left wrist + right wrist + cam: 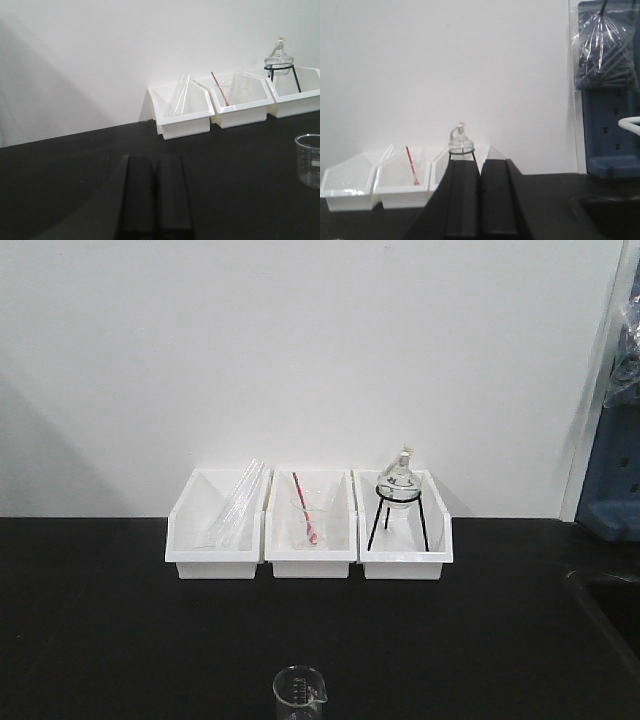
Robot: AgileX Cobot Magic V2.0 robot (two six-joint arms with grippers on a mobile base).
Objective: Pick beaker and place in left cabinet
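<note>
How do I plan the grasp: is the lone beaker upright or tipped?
Upright. The beaker stands on the black table, open rim up, and looks empty.

A flat black bench (pixel 100 620) runs back to a white wall (pixel 300 340). Three white plastic bins (pixel 310 567) sit on it side by side, close to that wall. A small clear glass beaker (pixel 298 695) with a pour spout stands upright nearer the front, well apart from them.
</note>
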